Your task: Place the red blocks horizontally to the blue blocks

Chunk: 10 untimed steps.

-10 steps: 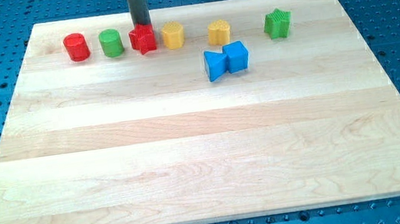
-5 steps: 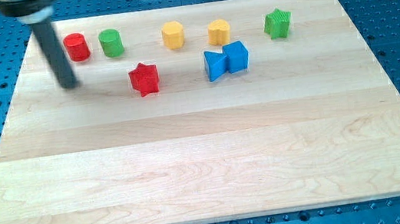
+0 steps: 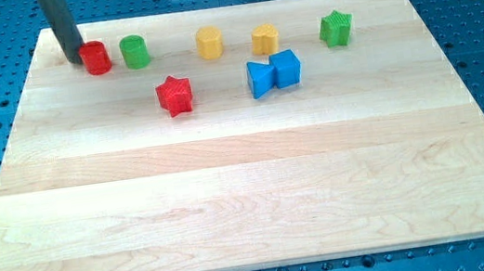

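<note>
While the rod comes down from the top edge in the upper left of the frame, my tip [image 3: 73,60] sits on the wooden board [image 3: 251,200] just left of the red cylinder [image 3: 95,57], touching it or nearly so; can't tell which. No gripper on this arm, just the rod, so nothing to open or close. Red cylinder is at the left end of the top row, with the green cylinder [image 3: 134,51] just right of it. Further right along that row: yellow block [image 3: 209,41], second yellow block [image 3: 265,39], then green star [image 3: 336,28] near the upper right. Red star [image 3: 175,96] lies below the row, between the green cylinder and first yellow block, apart from both. Two blue blocks sit touching each other right of the red star at roughly the same height: triangular blue block [image 3: 261,79] and blue cube [image 3: 286,68].
</note>
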Tool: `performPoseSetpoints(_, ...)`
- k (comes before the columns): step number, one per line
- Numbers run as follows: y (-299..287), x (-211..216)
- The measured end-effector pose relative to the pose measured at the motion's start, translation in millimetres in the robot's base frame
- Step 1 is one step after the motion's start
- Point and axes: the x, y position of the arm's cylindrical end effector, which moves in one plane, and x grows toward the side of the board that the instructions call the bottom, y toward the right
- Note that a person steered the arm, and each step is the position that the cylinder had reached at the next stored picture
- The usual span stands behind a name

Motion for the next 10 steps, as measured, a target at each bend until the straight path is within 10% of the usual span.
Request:
performPoseSetpoints(4, 36.7, 58.4)
performPoseSetpoints(8, 33.3, 3.9)
performPoseSetpoints(10, 118.8, 40.0)
